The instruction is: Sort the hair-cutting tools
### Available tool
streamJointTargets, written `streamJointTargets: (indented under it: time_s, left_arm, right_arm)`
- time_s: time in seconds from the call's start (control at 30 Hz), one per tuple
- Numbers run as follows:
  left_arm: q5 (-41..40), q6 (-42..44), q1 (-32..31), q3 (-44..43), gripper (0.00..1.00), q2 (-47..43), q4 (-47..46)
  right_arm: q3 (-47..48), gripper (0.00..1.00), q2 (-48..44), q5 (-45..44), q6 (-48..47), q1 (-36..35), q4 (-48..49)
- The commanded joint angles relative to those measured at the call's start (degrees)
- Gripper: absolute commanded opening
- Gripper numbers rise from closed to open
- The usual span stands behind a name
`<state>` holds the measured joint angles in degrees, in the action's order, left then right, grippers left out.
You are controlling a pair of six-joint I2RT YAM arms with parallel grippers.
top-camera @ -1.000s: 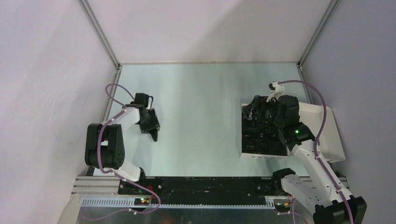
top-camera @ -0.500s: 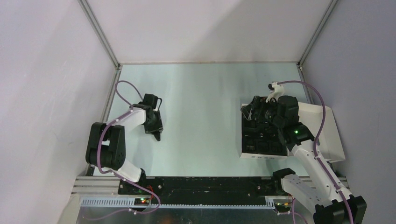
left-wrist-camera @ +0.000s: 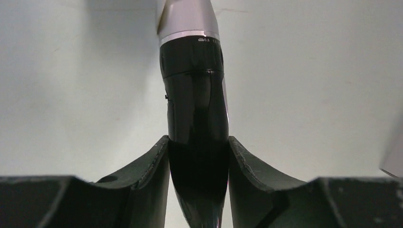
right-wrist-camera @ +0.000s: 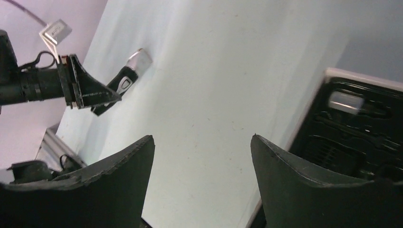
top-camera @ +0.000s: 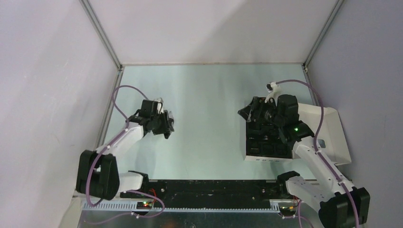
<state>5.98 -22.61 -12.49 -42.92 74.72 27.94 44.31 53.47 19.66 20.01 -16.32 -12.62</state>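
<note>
Pale green tabletop [top-camera: 209, 95], lilac walls [top-camera: 47, 71] on three sides, aluminium corner posts [top-camera: 100, 33]

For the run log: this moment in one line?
left gripper: shut on black silver-tipped clipper body | right gripper: open, near flat white box

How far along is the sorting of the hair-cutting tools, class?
Done: the pieces in the black insert of the box. In hand: the left jaws clamp the clipper body over the table. Left: that clipper body, still to go into the box, near which the right jaws stand open.
</note>
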Motion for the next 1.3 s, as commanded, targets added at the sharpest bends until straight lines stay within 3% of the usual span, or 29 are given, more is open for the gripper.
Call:
streamJointTargets:
  time_s: [0.0,0.5,0.77,1.27]
  left_arm:
    - [12.38,-2.15,-1.2,2.14,0.0,-6.6,-11.49]
    - [26.12,-15.67,-2.53,12.88,0.0,-17.89,-31.74]
    - [30.39,-25.49,-2.67,17.19,0.0,-22.93,-43.73]
    - [36.85,-35.03,-4.14,19.18,0.0,-25.3,-54.85]
  right_arm:
    - [0.1,0.79,3.28,5.97,4.67,-2.41,7.79]
    - [1.69,0.77,19.28,4.94,18.35,-14.06,22.37]
    - [1.69,0.79,23.96,1.14,29.75,-16.23,28.72]
    - [4.21,0.81,31.22,3.69,36.2,-17.43,44.56]
